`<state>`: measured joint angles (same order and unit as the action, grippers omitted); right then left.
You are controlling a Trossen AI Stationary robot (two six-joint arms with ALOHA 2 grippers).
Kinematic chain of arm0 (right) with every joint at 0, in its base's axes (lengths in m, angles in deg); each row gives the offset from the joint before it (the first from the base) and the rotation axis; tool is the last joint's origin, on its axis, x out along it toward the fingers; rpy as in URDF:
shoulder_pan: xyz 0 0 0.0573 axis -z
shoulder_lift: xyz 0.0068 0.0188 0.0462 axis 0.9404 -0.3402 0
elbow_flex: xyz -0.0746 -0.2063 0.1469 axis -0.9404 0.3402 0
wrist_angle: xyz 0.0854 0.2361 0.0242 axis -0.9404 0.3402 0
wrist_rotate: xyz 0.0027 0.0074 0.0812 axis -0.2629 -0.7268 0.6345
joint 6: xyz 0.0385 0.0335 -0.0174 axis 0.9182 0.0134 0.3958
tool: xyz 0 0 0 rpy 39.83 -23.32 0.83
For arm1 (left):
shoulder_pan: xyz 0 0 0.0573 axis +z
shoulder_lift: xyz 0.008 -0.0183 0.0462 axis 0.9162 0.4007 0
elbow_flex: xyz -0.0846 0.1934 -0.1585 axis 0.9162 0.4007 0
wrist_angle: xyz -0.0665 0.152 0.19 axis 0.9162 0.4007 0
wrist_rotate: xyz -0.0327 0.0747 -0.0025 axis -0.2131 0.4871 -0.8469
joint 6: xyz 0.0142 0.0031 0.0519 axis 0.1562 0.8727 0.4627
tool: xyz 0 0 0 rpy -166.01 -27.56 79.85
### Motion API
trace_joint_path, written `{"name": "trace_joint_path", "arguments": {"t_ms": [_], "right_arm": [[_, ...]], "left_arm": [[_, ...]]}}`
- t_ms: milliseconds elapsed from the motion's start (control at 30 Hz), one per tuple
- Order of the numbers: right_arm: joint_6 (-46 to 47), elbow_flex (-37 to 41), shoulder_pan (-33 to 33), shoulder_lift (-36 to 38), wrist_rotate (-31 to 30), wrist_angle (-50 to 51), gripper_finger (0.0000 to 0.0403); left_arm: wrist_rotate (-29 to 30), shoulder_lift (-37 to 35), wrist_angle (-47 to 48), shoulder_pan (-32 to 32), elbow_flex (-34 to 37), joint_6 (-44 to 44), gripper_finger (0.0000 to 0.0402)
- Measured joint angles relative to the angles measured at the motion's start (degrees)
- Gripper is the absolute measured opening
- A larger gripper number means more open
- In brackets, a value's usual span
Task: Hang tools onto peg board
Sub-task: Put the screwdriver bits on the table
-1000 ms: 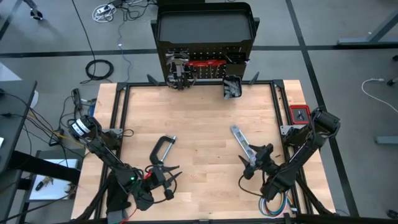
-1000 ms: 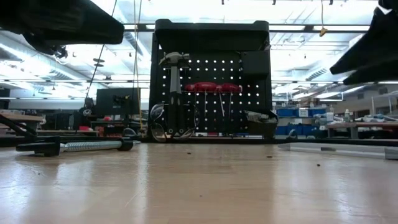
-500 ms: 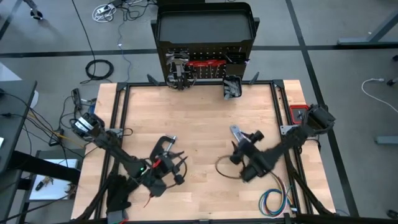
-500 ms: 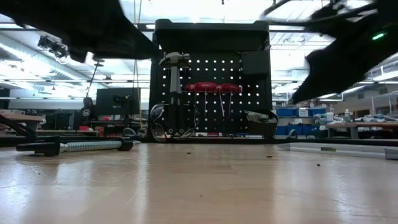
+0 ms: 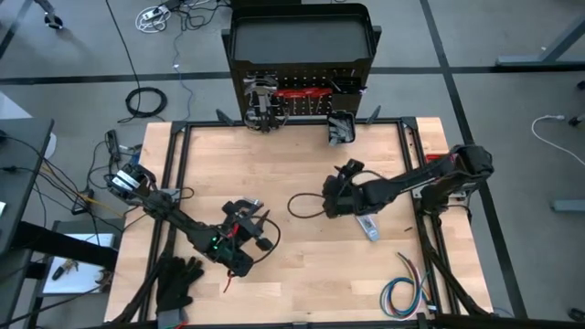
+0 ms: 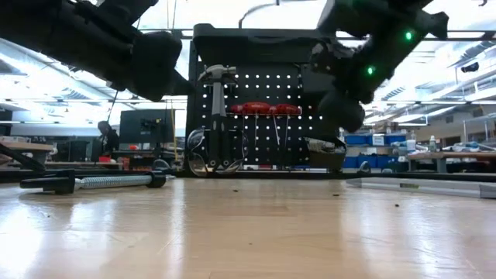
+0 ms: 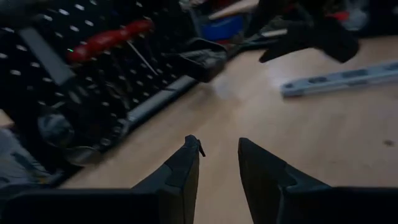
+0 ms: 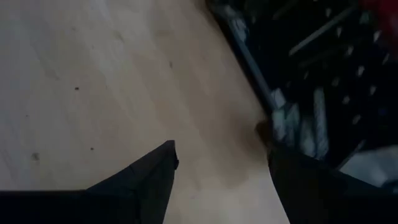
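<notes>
Surface (image 5: 292,155): pale wooden top inside a dark frame; both arms reach in over it.
Peg board (image 5: 302,41): black perforated panel standing upright at the far edge, well beyond both sets of jaws; a hammer (image 6: 216,93), red-handled tools (image 6: 263,108) and a small black bin (image 5: 341,128) hang on it.
Left gripper (image 5: 251,233): raised above the near left part of the surface; jaws a little apart, nothing between them in its wrist view.
Right gripper (image 5: 340,187): raised right of centre, pointed toward the left gripper; jaws part open and empty in its wrist view.
Clamp (image 6: 93,181): grey, lying flat on the surface, just beside the left jaws.
Flat bar (image 5: 367,225): silver, lying flat, near the right jaws, on their near side.
Gloves (image 5: 174,281): black, at the near left corner, on the near side of the left jaws.
Wire bundle (image 5: 402,291): coloured, at the near right corner.
</notes>
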<state>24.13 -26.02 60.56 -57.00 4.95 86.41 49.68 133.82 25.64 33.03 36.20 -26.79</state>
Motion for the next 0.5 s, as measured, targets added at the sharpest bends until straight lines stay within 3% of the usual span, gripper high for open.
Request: {"name": "trace_joint_path", "arguments": {"t_ms": [267, 500], "right_arm": [[-13.76, 0.31, 9.1, 4.77, 8.52, -2.62, 0.0274], [-27.05, 0.37, 18.84, 2.79, 15.03, -12.51, 0.0293]], "left_arm": [[2.37, 0.0, 0.1, 4.11, 0.18, 4.56, 0.0111], [-2.69, 0.0, 0.13, 10.88, 0.21, 5.77, 0.011]]}}
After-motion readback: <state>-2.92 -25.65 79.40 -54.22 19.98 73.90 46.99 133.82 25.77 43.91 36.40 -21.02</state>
